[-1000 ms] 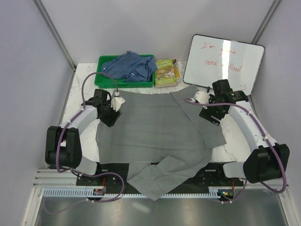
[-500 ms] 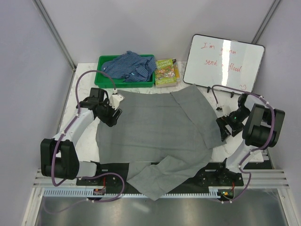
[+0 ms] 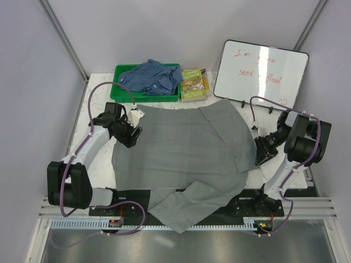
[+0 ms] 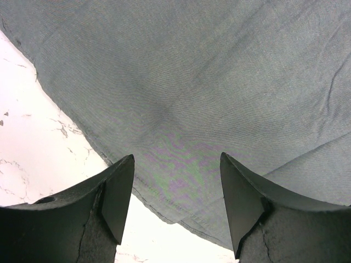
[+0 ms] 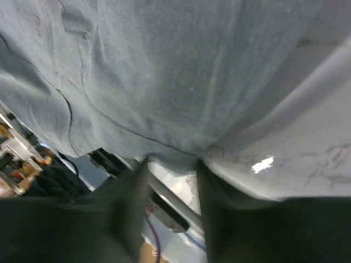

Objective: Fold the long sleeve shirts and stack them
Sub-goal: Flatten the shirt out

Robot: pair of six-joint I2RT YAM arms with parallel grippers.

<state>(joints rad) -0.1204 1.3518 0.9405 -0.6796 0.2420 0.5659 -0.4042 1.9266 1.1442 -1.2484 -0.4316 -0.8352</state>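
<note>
The left hand (image 4: 176, 164) was seen opened, with its two dark fingers (image 4: 118, 203) held wide apart and nothing gripped between them. Just under and ahead of this hand, the edge of the grey shirt (image 4: 192, 82) was laid flat. A bit of white bench (image 4: 33, 137) was seen right beside the hand, past the cloth's edge.

The right hand (image 5: 173, 164) was held low at the other side edge of the grey shirt. Its picture was blurred. A small gap was seen between its fingers, and the shirt's edge was right at the tips. It could not be told if the cloth was pinched or let go.

Between the two hands the grey shirt was spread wide over the bench. One long part of it was draped over the near edge, behind both hands.

Beyond the left hand, on the far side, the blue checked shirt (image 3: 151, 76) was bunched up inside a green tray (image 3: 122, 94). A book (image 3: 193, 83) was laid just beside the tray, toward the right hand. Beyond the right hand, a whiteboard (image 3: 260, 71) with red writing was propped up.
</note>
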